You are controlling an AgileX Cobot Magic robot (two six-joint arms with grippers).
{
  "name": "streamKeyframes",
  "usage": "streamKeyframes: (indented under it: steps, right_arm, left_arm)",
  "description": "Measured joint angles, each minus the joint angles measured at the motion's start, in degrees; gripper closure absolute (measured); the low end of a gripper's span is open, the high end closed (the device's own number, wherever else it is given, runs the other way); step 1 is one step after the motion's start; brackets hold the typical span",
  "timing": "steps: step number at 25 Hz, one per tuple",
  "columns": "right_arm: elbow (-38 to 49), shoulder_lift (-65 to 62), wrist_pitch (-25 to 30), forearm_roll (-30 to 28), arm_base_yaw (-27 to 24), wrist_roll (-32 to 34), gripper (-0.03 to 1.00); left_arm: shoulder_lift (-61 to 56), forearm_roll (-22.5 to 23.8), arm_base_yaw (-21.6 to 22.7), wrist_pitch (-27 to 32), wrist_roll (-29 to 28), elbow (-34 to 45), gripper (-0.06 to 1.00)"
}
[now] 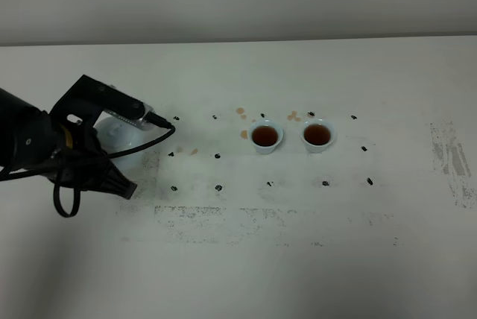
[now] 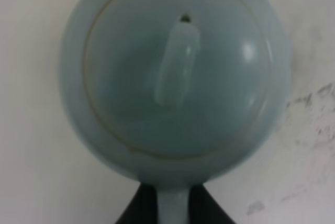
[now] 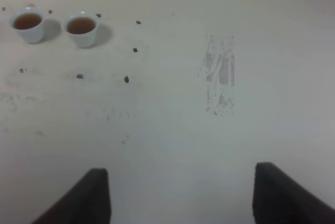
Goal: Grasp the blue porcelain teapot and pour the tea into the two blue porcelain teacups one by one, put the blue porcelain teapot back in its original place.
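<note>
The blue porcelain teapot (image 1: 119, 137) is at the far left of the table, mostly covered by my left arm. From the left wrist view I look straight down on the teapot (image 2: 175, 72) with its lid and knob. My left gripper (image 2: 172, 205) is shut on its handle. I cannot tell whether the pot rests on the table or hangs just above it. The two blue porcelain teacups (image 1: 265, 137) (image 1: 317, 135) stand side by side near the middle, each holding brown tea, and they also show in the right wrist view (image 3: 29, 24) (image 3: 81, 28). My right gripper (image 3: 180, 195) is open over bare table, out of the high view.
Small brown tea spots (image 1: 242, 114) lie on the white table around the left cup. Black marks (image 1: 218, 187) dot the surface in rows. A scuffed grey patch (image 1: 451, 156) is at the right side.
</note>
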Motion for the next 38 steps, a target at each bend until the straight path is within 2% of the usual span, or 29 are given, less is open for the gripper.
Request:
streamKeyframes:
  steps: [4,17,30,38]
  right_arm:
    - [0.0,0.0,0.0,0.0,0.0,0.0,0.41]
    - [0.0,0.0,0.0,0.0,0.0,0.0,0.41]
    - [0.0,0.0,0.0,0.0,0.0,0.0,0.41]
    - [0.0,0.0,0.0,0.0,0.0,0.0,0.41]
  left_arm:
    - [-0.07,-0.38,0.32,-1.79,-1.59,3.87,0.91]
    - [0.78,-1.15,1.38,-14.61,-1.59,9.97,0.91]
    - [7.15,-0.93,1.38,-19.32,-1.59,10.06,0.91]
    - [7.54,-0.06,1.38,-19.89,-1.59,10.0,0.91]
